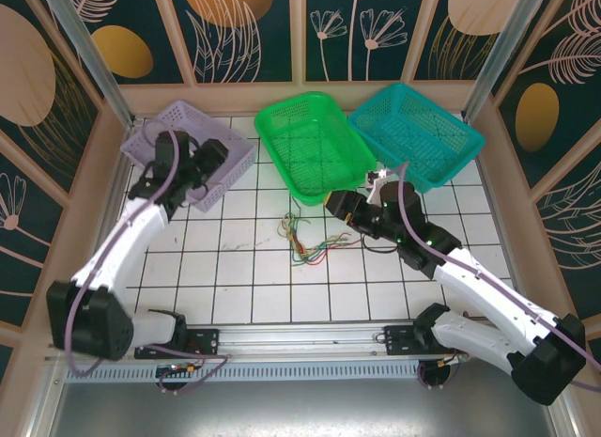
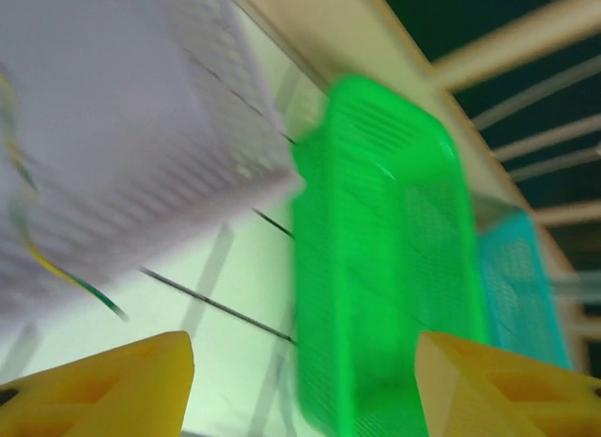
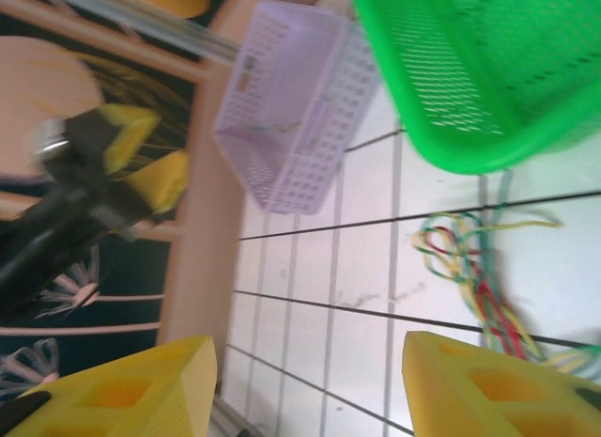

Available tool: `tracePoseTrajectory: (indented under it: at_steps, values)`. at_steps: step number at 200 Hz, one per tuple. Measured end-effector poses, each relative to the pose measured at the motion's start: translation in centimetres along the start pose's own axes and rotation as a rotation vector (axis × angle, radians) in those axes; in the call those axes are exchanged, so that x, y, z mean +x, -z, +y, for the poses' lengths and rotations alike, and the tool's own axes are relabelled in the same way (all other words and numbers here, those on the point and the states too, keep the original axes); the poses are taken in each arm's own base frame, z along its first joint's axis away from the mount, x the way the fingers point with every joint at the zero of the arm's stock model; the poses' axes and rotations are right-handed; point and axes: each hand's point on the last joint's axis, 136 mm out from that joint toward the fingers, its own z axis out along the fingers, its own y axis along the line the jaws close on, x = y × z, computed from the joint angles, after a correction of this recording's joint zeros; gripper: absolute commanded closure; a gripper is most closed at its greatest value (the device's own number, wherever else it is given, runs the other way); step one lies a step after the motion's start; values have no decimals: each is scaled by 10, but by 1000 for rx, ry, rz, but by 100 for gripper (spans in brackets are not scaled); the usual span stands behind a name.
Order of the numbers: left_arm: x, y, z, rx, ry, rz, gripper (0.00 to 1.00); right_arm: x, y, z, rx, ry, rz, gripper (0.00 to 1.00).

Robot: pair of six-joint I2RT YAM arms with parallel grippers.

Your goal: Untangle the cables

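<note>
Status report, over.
Left gripper open, at lilac basket. Right gripper open, beside cables. They lie tangled on tiles, green basket rim close.

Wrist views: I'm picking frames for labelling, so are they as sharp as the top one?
Left wrist: heavy motion blur, lilac basket and green basket smeared. Right wrist: milder blur, cables soft but colours readable. Top external: sharp and evenly lit throughout.
</note>
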Motion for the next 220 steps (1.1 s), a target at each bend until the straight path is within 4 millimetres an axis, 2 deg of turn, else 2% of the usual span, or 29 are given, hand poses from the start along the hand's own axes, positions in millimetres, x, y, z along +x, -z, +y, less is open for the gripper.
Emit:
tracePoseTrajectory:
  at_steps: [14, 18, 27, 46, 60, 70, 84, 97, 112, 147, 181, 191, 206, 220]
  values:
    - [45, 10, -17, 59, -9, 63, 38, 6, -5, -22, 68, -32, 6, 50]
    - [55, 11, -18, 63, -9, 76, 38, 9, -6, -31, 93, -47, 11, 50]
    - [90, 10, -18, 71, -9, 139, 38, 18, -8, -50, 146, -73, 28, 50]
    - [160, 1, 0, 27, -26, 258, 36, 41, -10, -90, 251, -140, 74, 51]
    - [205, -6, 14, -17, -55, 336, 35, 56, -9, -114, 311, -189, 102, 51]
    - [228, -12, 20, -43, -77, 373, 34, 66, -7, -129, 348, -226, 117, 51]
    - [250, -21, 28, -71, -110, 398, 33, 76, -6, -145, 386, -268, 128, 50]
    - [260, -29, 35, -91, -131, 404, 33, 82, -6, -156, 408, -297, 133, 50]
    - [264, -36, 41, -110, -141, 392, 33, 85, -10, -162, 417, -323, 132, 50]
    - [253, -43, 46, -126, -162, 316, 34, 78, -29, -173, 416, -385, 122, 51]
    - [246, -48, 56, -150, -188, 269, 42, 82, -46, -181, 430, -405, 150, 55]
    - [244, -50, 59, -160, -195, 259, 45, 84, -49, -184, 435, -412, 155, 61]
    - [240, -50, 64, -170, -193, 237, 53, 85, -52, -188, 444, -426, 160, 87]
    - [232, -45, 69, -167, -179, 209, 59, 84, -51, -190, 449, -417, 156, 91]
